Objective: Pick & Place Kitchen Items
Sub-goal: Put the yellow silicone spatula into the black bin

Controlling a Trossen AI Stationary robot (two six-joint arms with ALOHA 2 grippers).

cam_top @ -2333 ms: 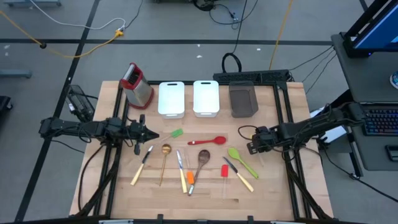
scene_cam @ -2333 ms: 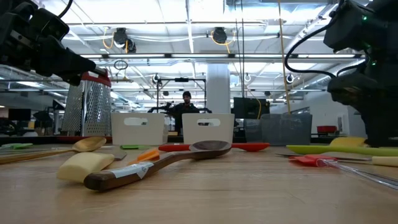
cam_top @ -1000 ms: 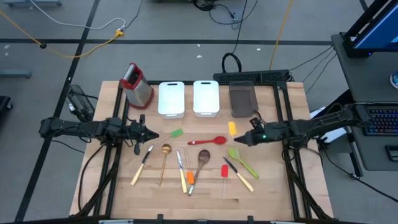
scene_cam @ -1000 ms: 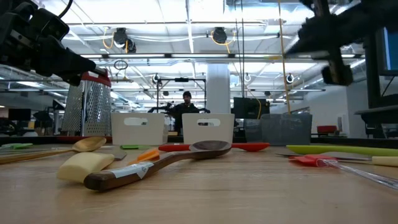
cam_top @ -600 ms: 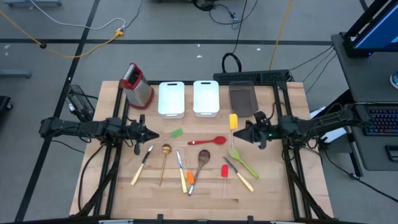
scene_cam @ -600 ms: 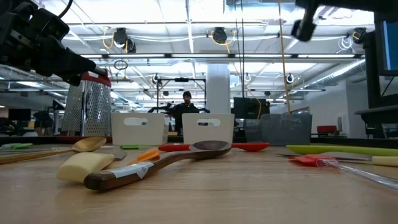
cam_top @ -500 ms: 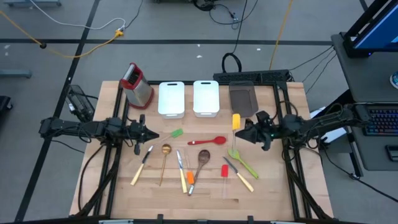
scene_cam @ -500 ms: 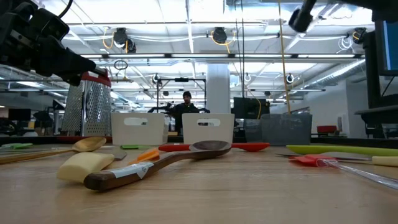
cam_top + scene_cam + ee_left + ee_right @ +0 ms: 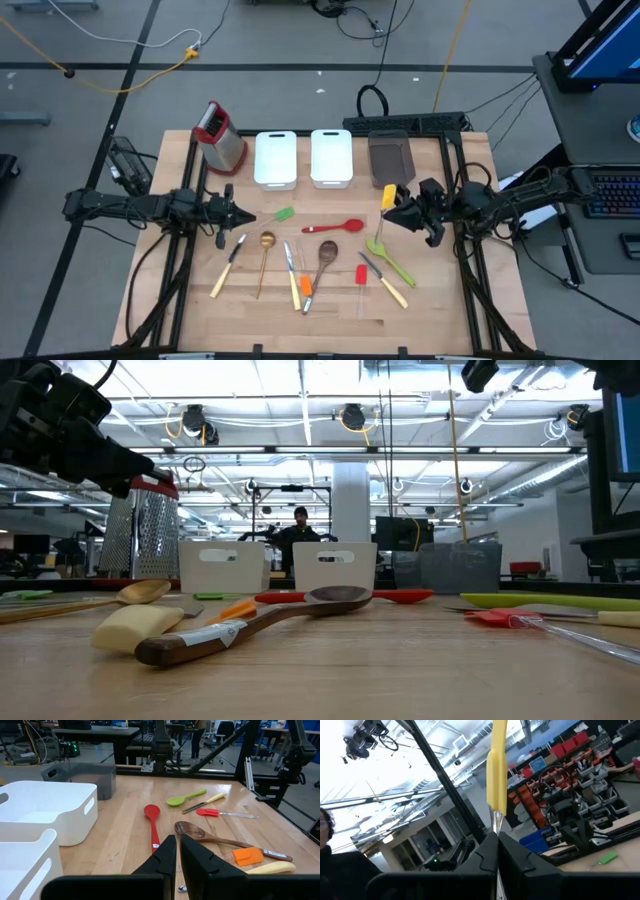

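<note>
Yellow spatula [image 9: 388,196] now lifted nearer the grey tray [image 9: 391,161], pinched in right jaws; left jaws together.

A robotics lab in an open industrial hall: a wooden bench [image 9: 330,300] on a black frame, loose cables [image 9: 120,70] across the grey floor toward 11 o'clock, exposed ceiling ducts [image 9: 300,420], more workstations behind, and parts-bin shelving [image 9: 570,785] in red and blue

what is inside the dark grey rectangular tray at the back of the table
From above, the dark grey rectangular tray looks empty, only its own floor showing. The yellow spatula hangs beside it in the shut right gripper. In the left wrist view its wall hides the inside.
</note>
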